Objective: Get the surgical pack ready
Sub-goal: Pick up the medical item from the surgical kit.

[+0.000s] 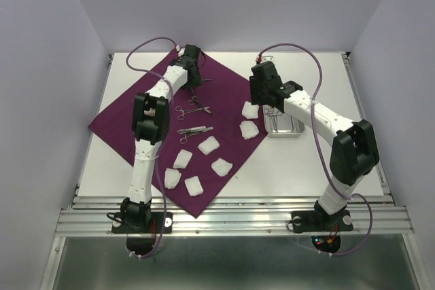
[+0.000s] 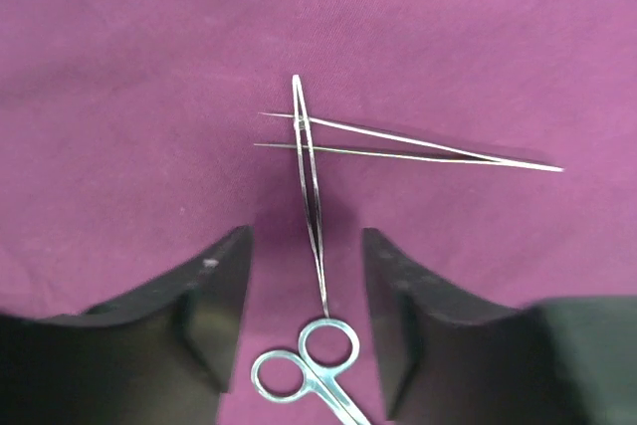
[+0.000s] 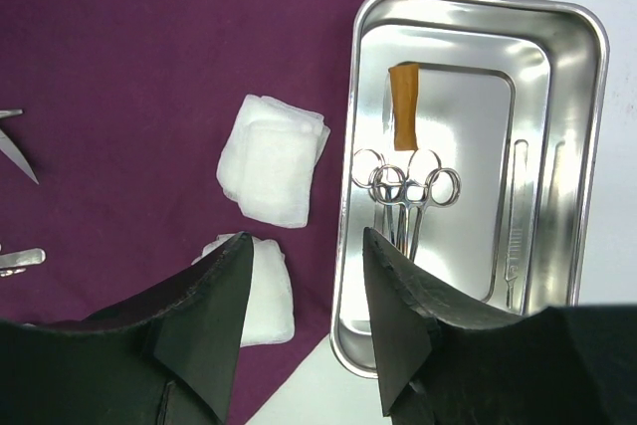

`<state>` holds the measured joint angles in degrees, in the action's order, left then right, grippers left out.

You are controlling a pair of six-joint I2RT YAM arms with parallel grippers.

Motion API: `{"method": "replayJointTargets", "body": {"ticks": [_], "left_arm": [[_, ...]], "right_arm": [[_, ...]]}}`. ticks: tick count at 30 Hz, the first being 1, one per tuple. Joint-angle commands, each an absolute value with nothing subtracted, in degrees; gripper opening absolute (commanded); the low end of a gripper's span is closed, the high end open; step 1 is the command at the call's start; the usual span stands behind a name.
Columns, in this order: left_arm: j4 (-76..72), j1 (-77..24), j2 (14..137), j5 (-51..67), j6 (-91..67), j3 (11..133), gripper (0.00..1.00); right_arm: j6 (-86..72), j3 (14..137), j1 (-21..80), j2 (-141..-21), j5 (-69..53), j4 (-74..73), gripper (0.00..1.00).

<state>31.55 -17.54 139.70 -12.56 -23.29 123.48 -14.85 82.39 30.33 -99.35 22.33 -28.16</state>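
Note:
The surgical pack, a large deep-purple cloth (image 1: 115,127), lies spread flat on the table. In the left wrist view it (image 2: 119,67) fills the background. Two thin tweezers lie crossed on it, one lengthwise (image 2: 310,176) and one sideways (image 2: 418,146). My left gripper (image 2: 307,246) is open over the cloth's far part, jaws either side of the lengthwise tweezers without touching them. Scissor rings (image 2: 304,360) lie just below. My right gripper (image 3: 307,246) is open and empty, hovering over the left rim of the steel tray (image 3: 587,146).
The tray holds ring-handled forceps (image 3: 408,186), a brown strip (image 3: 403,106) and a scalpel handle (image 3: 513,216). Two gauze pads (image 3: 271,158) (image 3: 264,296) lie on the cloth beside it. Several more pads (image 1: 208,145) and instruments (image 1: 195,129) lie mid-cloth.

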Motion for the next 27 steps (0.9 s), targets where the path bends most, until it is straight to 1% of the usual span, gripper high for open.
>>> {"method": "replayJointTargets", "body": {"ticks": [1,5,6,9,10,11,12,14,15,18,24,27], "left_arm": [[31.82,-18.02,140.36,-14.15,-22.5,125.77,0.54],[31.99,-18.98,140.63,-15.11,-22.15,125.42,0.4],[31.82,-19.07,140.45,-15.29,-21.97,125.16,0.38],[30.94,-19.16,139.14,-15.56,-21.88,123.58,0.18],[30.59,-19.33,137.91,-15.64,-21.97,122.18,0.13],[29.8,-19.25,137.12,-15.73,-21.89,121.56,0.11],[29.19,-19.34,136.24,-15.38,-21.8,120.77,0.06],[28.04,-19.51,133.09,-14.33,-21.53,118.05,0.05],[26.38,-19.69,131.94,-13.89,-21.1,116.73,0.0],[24.96,-20.91,126.67,-14.33,-20.74,112.69,0.0],[24.52,-22.67,121.21,-12.49,-21.53,108.11,0.0],[23.56,-23.99,117.78,-11.69,-22.23,103.72,0.0]], "right_arm": [[-15.56,82.35,29.88,-96.68,23.73,-27.25,0.53],[-15.99,82.35,29.88,-96.33,23.38,-27.33,0.52],[-16.0,82.27,29.88,-96.24,23.38,-27.25,0.52],[-16.17,82.18,29.88,-95.89,23.47,-27.33,0.52],[-16.26,82.09,29.88,-95.89,23.47,-27.33,0.51],[-16.26,82.18,29.88,-95.71,23.47,-27.33,0.51],[-16.26,82.09,29.88,-95.71,23.21,-27.33,0.51],[-16.35,82.18,29.88,-95.54,23.03,-27.25,0.51],[-16.52,82.09,29.88,-95.45,22.94,-27.25,0.5],[-16.87,81.91,29.88,-95.1,22.59,-27.25,0.5],[-17.75,80.6,29.88,-93.69,22.85,-27.33,0.5],[-18.1,79.98,29.88,-93.17,22.5,-27.33,0.5]]}}
